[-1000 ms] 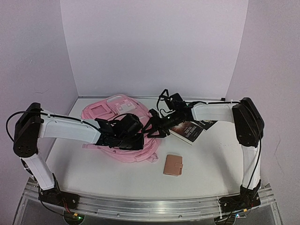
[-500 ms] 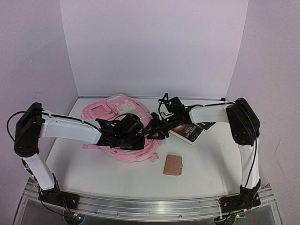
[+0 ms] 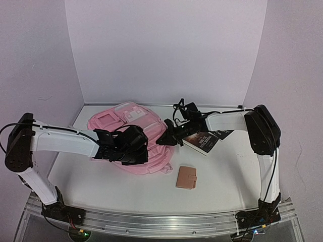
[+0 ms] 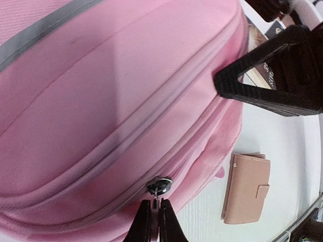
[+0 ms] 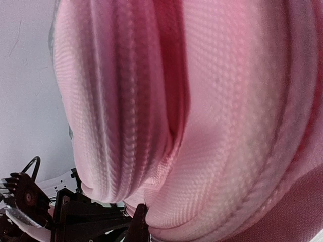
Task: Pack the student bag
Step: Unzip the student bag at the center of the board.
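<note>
The white table [image 3: 101, 176] is the biggest thing here. It has pale walls on three sides.

The student bag [image 3: 118, 121] lies flat on the table, toward the back and a bit to the left. It is soft and pink. It has a grey stripe and see-through pockets on top. Both wrist views are almost full of its pink cloth [image 4: 101, 101] [image 5: 202, 101].

The left arm [image 3: 60, 141] is white with black joints. It reaches across to the near side of the bag. The right arm [image 3: 227, 121] reaches in from the other side to the bag's right edge.

The left gripper [image 4: 154, 209] has its two fingers pressed tight together. It pinches the zip pull [image 4: 159, 185].

The right gripper [image 3: 164, 139] is closed too. Its black tip [image 4: 219, 83] pushes into the side of the bag, next to a zip line. In its own view [image 5: 139, 219] the cloth bulges right over it. I cannot tell if any cloth is caught between its fingers.

A dark book [image 3: 202, 141] with white letters lies just to the right of the bag, under the right arm.

A small tan wallet [image 3: 186, 177] with a snap flap lies shut on the table. It is near the bag's front right corner but not touching it [image 4: 246, 189].

The zip pull is the smallest thing. It is shiny metal and sits on the zip that runs along the bag's near side.
</note>
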